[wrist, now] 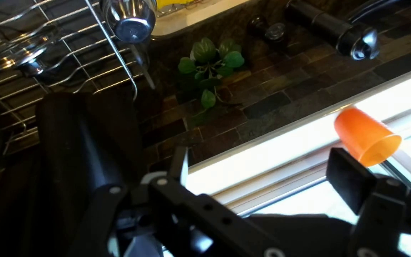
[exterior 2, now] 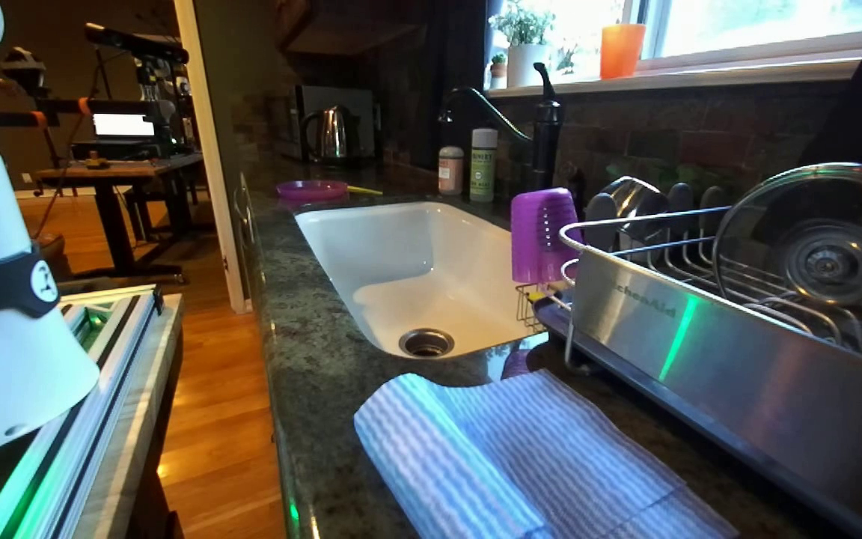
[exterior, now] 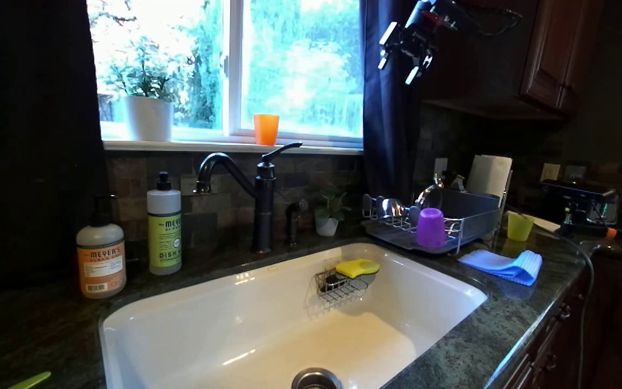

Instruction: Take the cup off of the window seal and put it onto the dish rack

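Standing on the windowsill [exterior: 197,146], orange cup [exterior: 266,129], lid [exterior 2: 812,254] in dish rack [exterior 2: 633,314], sponge [exterior: 357,267] on wire basket [exterior: 339,293], jaws spread apart

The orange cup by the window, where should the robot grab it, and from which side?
Probably around the middle of the orange cup, with the open claw straddling it from the room side, above the faucet lever. It stands upright, no handle shows, it widens toward the rim, and the window is behind.

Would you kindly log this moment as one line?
fingers: open, empty | orange cup: upright on window sill | transfer to dish rack: pending
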You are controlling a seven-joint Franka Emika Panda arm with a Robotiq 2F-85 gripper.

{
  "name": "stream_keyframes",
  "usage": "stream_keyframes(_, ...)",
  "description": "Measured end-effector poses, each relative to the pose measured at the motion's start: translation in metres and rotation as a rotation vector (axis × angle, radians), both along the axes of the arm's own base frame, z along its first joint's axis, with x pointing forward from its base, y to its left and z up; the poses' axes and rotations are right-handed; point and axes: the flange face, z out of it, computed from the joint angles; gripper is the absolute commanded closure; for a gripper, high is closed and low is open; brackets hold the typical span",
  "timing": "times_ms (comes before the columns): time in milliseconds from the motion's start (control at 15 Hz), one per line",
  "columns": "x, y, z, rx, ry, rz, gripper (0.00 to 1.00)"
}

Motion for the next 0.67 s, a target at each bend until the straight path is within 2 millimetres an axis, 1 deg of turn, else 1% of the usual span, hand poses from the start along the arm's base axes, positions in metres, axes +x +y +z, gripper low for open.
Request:
stream_keyframes(133,0.013,0.006,-0.001,0.013,0.001,-0.032,0.0)
stream_keyframes(400,0.057,0.03,-0.01,0.044,0.007,-0.084,0.0)
stream_keyframes(533,0.081,0.048,-0.022,0.06,0.026,-0.096,0.0)
stream_keyframes(667,0.104,0.067,-0.038,0.074,0.05,-0.099,0.0)
